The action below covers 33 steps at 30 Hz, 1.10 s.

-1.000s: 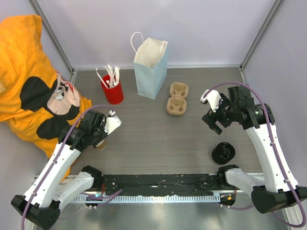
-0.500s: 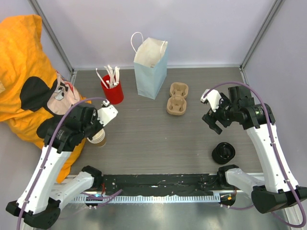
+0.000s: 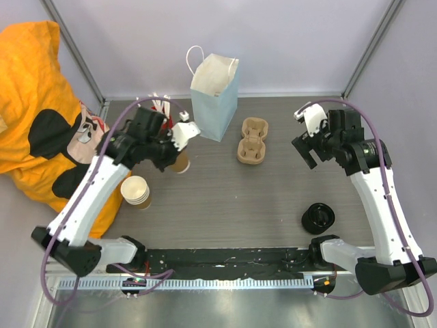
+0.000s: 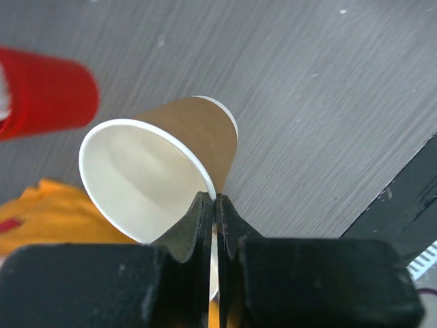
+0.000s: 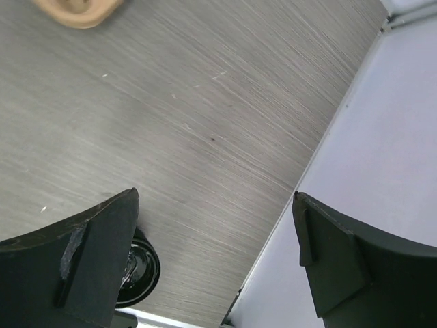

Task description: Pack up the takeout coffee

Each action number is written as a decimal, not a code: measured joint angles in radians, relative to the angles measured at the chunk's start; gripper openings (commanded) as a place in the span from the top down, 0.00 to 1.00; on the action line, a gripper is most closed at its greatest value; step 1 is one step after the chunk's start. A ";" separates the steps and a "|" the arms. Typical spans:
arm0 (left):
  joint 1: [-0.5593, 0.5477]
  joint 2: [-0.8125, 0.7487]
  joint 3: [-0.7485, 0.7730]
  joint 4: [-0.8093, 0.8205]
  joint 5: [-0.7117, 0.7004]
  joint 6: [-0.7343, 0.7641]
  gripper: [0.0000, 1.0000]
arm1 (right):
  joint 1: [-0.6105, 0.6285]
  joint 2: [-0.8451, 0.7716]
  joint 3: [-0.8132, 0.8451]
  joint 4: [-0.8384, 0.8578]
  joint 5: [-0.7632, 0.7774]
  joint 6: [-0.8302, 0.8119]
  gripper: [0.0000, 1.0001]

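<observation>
My left gripper [image 3: 179,154] is shut on the rim of a tan-brown paper cup [image 3: 181,163] with no lid. It holds the cup above the table, just left of the pale blue paper bag [image 3: 215,96]. In the left wrist view the cup [image 4: 171,164] is empty with a white inside, its rim pinched between my fingertips [image 4: 217,202]. No cup with a black lid shows in any view. My right gripper [image 3: 307,152] is open and empty at the right, also seen open in its wrist view [image 5: 215,232].
A stack of lidless cups [image 3: 136,191] stands at the left. A red cup of stirrers [image 3: 160,127] stands beside the bag. A brown cup carrier [image 3: 251,141] lies mid-table. Loose black lids [image 3: 318,217] lie front right, also in the right wrist view [image 5: 140,270]. An orange cloth [image 3: 41,102] lies far left.
My left gripper lifted one cup off the stack and carried it back and right, toward the bag. My right gripper moved a little farther back.
</observation>
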 measured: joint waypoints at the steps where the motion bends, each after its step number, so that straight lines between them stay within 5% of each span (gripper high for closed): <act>1: -0.017 0.035 -0.004 0.020 0.012 -0.008 0.96 | -0.006 0.010 0.003 0.014 0.019 0.011 0.02; 19: -0.481 0.317 -0.171 0.397 -0.198 -0.083 0.97 | -0.174 0.026 -0.026 0.066 0.155 0.061 0.00; 33: -0.542 0.432 -0.182 0.452 -0.269 -0.087 0.91 | -0.306 -0.051 -0.124 -0.005 0.088 -0.045 0.00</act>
